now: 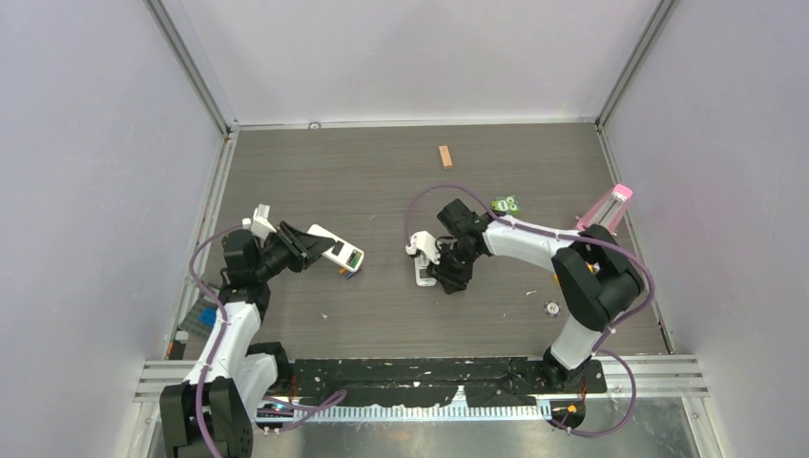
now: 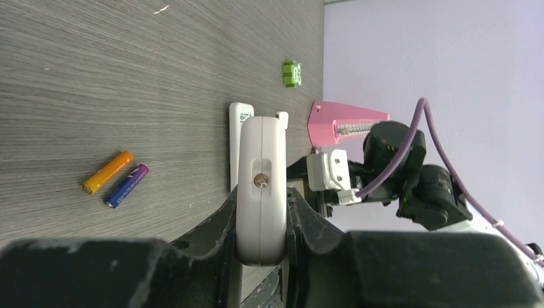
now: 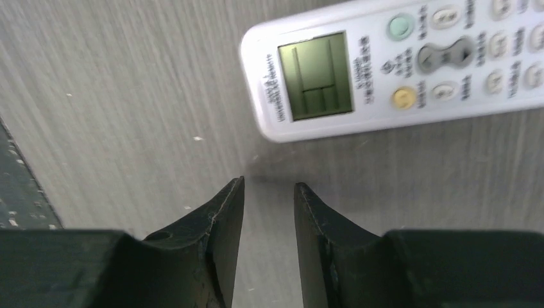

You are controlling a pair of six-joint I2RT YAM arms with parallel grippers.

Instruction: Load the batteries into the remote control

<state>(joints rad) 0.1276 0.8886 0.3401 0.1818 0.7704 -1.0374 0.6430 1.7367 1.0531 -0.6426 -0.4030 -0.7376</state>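
The long white remote control point(image 3: 398, 70) lies face up on the table, its display and grey buttons showing. It also shows in the top view point(image 1: 423, 274) and the left wrist view point(image 2: 238, 138). My right gripper point(image 3: 269, 184) is open and empty, just short of the remote's display end point(image 1: 446, 277). The orange battery point(image 2: 106, 172) and the blue-purple battery point(image 2: 126, 185) lie side by side on the table, below my left gripper's load in the top view point(image 1: 349, 274). My left gripper point(image 2: 262, 196) is shut on a second white handset point(image 2: 262, 160), held above the table point(image 1: 334, 251).
A tan wooden block point(image 1: 445, 156) lies at the back. A small green toy point(image 1: 506, 203) and a pink container point(image 1: 611, 205) sit behind the right arm. A small round piece point(image 1: 551, 307) lies near the right arm's base. Walls close three sides.
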